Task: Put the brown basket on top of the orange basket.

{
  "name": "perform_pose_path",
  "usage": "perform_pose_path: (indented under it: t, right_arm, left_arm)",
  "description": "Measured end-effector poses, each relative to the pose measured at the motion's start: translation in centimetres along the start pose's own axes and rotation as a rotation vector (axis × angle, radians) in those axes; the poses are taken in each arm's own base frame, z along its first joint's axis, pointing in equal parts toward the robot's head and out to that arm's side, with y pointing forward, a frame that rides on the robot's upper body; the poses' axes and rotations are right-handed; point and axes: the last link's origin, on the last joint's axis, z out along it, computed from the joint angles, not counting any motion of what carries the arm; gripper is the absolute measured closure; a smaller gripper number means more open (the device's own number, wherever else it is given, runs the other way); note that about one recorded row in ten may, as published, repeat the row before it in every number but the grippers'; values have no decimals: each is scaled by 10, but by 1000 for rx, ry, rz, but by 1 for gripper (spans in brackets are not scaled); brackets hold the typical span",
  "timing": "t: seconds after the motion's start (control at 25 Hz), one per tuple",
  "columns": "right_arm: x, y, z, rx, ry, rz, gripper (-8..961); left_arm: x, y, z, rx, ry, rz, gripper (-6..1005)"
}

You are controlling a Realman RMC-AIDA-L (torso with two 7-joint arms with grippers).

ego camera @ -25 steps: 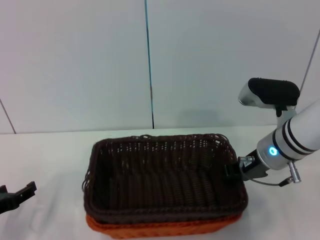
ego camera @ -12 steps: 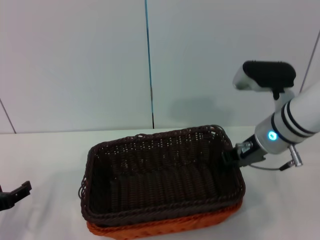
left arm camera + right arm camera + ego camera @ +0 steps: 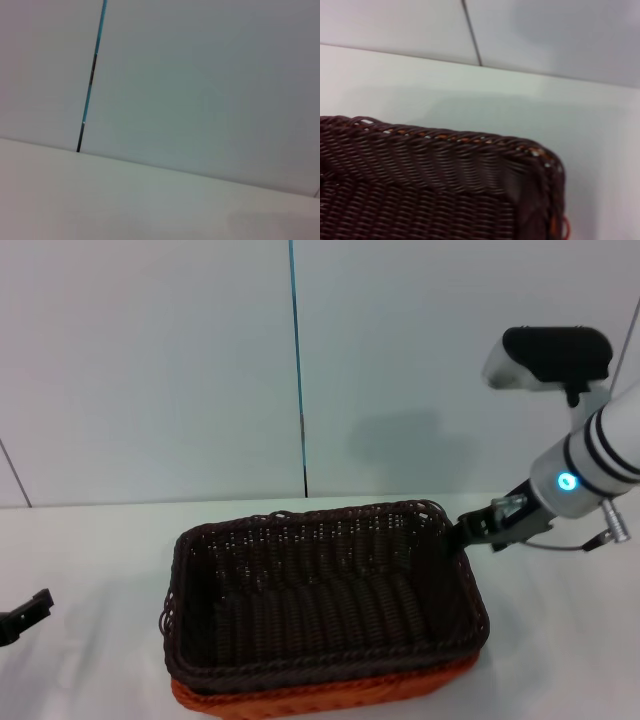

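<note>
The brown basket [image 3: 325, 605] sat nested on the orange basket [image 3: 330, 698], whose rim showed beneath it at the table's [image 3: 560, 640] near edge. My right gripper [image 3: 470, 530] hung at the brown basket's far right corner; I could not tell whether its fingers were parted or gripping the rim. My left gripper [image 3: 22, 615] was parked well apart at the left. I judged the wicker light and fairly stiff, its looped rim the natural grip, preferably mid-side.

We see the brown basket's [image 3: 435, 185] rim corner on the table [image 3: 520, 100], orange [image 3: 559, 226] peeking beneath it.
</note>
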Motion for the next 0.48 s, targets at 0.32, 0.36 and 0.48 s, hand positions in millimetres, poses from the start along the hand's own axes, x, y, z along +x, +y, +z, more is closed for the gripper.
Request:
perform_pose_path:
  t: [0.32,0.36,0.48]
  right_arm:
    - [9,39,-13,-189,166,-23,175]
    - [8,44,-14,-203,215,-24,153]
    - [4,55,-14,-227,384,-46,88]
  left_arm:
    - [7,4,1,9,66,-56,93]
    - [8,4,1,9,74,-63,93]
    - [10,6,2,10,92,-77,93]
